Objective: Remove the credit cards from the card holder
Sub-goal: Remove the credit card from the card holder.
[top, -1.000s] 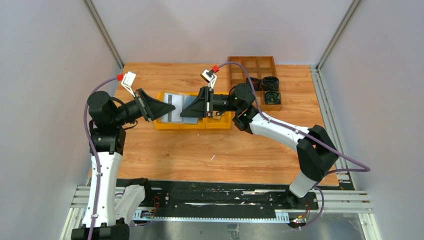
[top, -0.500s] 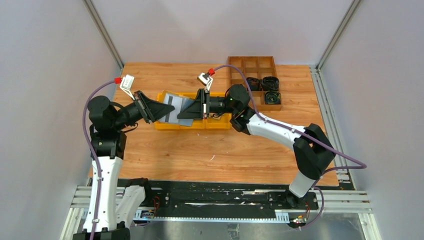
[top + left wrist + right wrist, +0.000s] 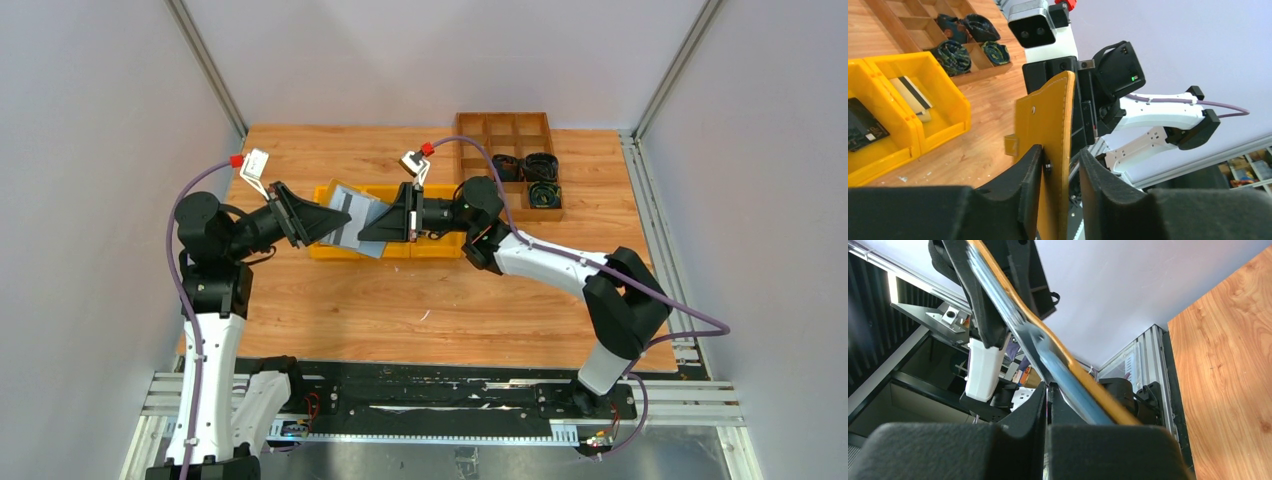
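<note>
card holder is mid-air over the yellow bins, left gripper closing on its tan edge. right gripper pinched shut on what looks like 1 silver card. pull straight along the slot w/ left arm steady, no twisting.

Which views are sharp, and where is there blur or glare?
Top external: sharp, evenly lit, pale sheen on the card holder. Left wrist: holder edge crisp, left hand slightly soft. Right wrist: the holder's silver face is smeared by blur.
</note>
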`<state>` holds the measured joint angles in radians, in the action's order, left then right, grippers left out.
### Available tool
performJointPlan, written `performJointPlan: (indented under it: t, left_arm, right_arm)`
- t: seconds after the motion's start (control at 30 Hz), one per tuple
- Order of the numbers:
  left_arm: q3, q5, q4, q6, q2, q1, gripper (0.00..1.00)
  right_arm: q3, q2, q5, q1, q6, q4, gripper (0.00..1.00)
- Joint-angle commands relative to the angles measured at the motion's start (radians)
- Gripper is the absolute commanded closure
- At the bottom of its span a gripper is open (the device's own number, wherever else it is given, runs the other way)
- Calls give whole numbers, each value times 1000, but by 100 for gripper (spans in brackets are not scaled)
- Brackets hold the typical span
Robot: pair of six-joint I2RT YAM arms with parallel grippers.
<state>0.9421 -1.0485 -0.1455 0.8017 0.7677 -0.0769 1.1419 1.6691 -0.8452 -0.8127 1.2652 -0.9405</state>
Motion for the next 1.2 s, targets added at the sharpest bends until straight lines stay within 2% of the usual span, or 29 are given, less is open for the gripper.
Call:
performJointPlan:
  t: [0.0,0.27,0.43,0.57,0.7,0.83,0.93,1.0,1.17]
  left_arm:
    - [12,-50,84,62,1,3,70]
    - [8,-48,141,114,2,3,82]
    - [16,-4,100,78,-4,3,99]
    - [36,49,18,17,-5,3,100]
    - [38,42,33,47,-7,2,100]
    - [36,20,79,103,-6,3,100]
    - [29,12,106,130,-7,3,100]
    - [29,8,107,128,-7,3,100]
    - [52,13,72,77,0,2,100]
  right_arm:
    - [-59,-26,9,23,17,-66,100]
    - [-119,-53,1,34,6,-74,100]
    - [-119,-64,-3,30,31,-127,100]
    - [-85,-68,5,18,59,-162,80]
    - [-70,-52,26,15,105,-213,61]
    - [-66,-24,41,15,145,-257,56]
    - [-51,-5,52,15,172,-291,62]
    - [-37,5,52,14,193,-310,74]
    - [-48,-9,36,19,203,-324,99]
